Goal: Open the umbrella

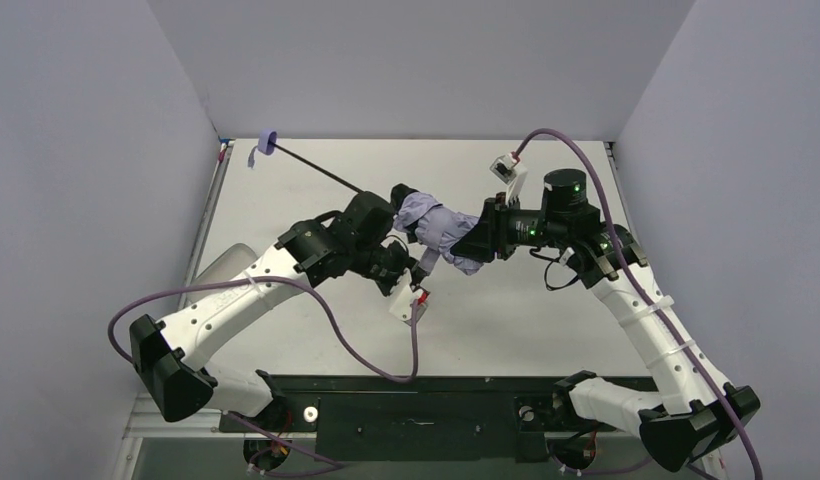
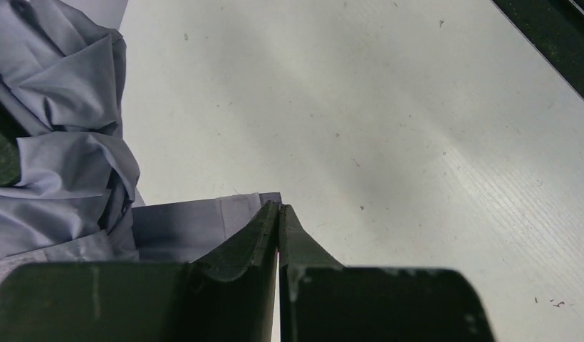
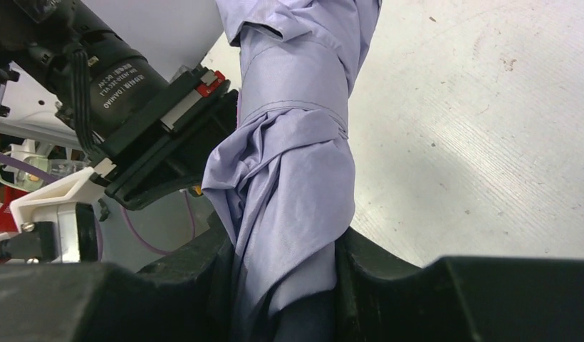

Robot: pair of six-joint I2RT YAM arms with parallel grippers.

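Observation:
The umbrella is held above the table between my two grippers. Its small lavender handle points to the far left, and the thin black shaft runs to the bunched lavender canopy. My right gripper is shut on the canopy's end; in the right wrist view the fabric fills the gap between the fingers of this gripper. A closure strap still circles the canopy. My left gripper is shut, its tips pinching the flat end of the strap beside the canopy.
The white table lies below, with grey walls on both sides and at the back. The black base rail runs along the near edge. Purple cables hang from both wrists.

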